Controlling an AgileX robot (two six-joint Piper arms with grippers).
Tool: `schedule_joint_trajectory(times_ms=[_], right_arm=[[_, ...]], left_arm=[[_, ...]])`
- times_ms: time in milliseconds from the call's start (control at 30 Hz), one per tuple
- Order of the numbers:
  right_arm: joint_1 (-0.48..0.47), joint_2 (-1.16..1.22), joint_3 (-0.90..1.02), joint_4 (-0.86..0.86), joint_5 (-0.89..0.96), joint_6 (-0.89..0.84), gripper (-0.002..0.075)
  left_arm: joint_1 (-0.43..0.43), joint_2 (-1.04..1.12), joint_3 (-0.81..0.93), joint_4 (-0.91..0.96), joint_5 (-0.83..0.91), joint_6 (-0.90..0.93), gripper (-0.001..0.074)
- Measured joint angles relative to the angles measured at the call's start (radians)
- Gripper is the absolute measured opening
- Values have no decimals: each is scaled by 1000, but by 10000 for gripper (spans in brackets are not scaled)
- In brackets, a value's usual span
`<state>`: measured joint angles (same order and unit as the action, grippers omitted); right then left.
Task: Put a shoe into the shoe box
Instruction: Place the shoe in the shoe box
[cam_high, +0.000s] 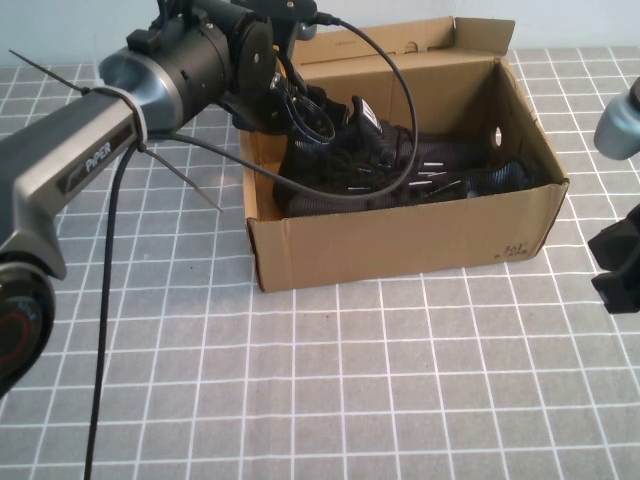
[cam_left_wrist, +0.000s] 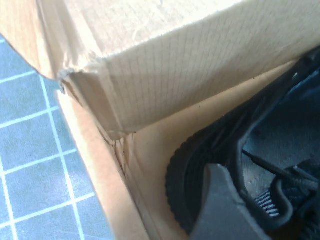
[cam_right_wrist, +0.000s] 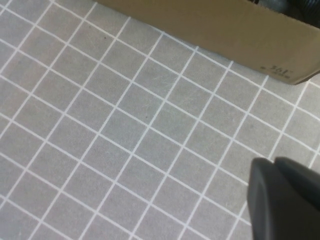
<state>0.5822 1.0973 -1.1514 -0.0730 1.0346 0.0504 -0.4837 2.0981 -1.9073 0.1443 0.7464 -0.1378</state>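
Shoe box (cam_high: 400, 240) sits open at table centre, flap lid up at 12 o'clock side. Shoe (cam_high: 400, 170) lies inside on its floor, heel end toward 9 o'clock wall, toe toward 3 o'clock wall w/ round hole.

L gripper (cam_high: 300, 105) reaches over box's 9 o'clock end, down at heel/collar of shoe. L wrist view: one dark finger (cam_left_wrist: 225, 210) against heel collar; fingers part open.

R gripper (cam_high: 620, 265) off to 3 o'clock, outside box, above grid cloth (cam_high: 350, 380). Fingers: shut, empty.
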Motion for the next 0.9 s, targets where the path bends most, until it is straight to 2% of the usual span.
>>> schedule_joint_trajectory(times_ms=[767,900], right_arm=[[0,0,0,92,16,-81,-16],[0,0,0,92,16,-82,-16]], left_arm=[[0,79,-1,51,-38,-62,343],[-2,79,-1,52,-52,-67,298]])
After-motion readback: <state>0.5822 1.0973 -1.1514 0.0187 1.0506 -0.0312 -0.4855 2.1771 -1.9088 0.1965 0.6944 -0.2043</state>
